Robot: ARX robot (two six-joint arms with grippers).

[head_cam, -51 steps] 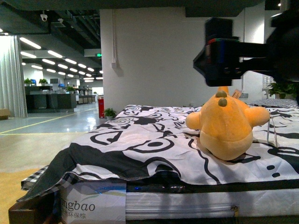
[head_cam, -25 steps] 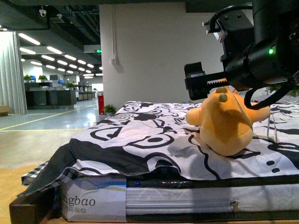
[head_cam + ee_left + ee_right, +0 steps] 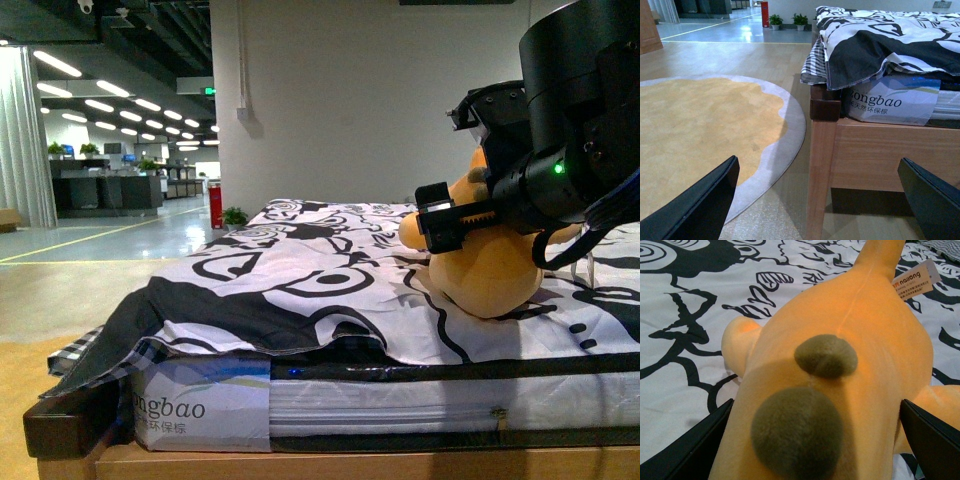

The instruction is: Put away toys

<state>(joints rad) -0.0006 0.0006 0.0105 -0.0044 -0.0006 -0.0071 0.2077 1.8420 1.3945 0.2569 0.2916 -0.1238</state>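
The orange-yellow plush toy [image 3: 488, 275] lies on the bed's black-and-white quilt [image 3: 320, 290] at the right. My right gripper [image 3: 465, 215] is open and hangs right over the toy, partly hiding it. In the right wrist view the toy [image 3: 865, 350] fills the frame, its two brownish-grey horn tips [image 3: 826, 356] between my open jaws, and the right gripper [image 3: 815, 450] straddles its body. A paper tag [image 3: 912, 282] hangs on the toy. My left gripper [image 3: 822, 200] is open and empty, low by the floor beside the bed's wooden corner.
The wooden bed frame [image 3: 880, 150] and its corner post [image 3: 821, 165] stand close to my left gripper. A round yellow rug [image 3: 705, 120] lies on the wooden floor. A mattress with a printed label [image 3: 200, 415] sits under the quilt. An open hall lies at left.
My right arm has come down and toward the toy, from above it to right over it. The camera view has dropped slightly. The toy has not moved.
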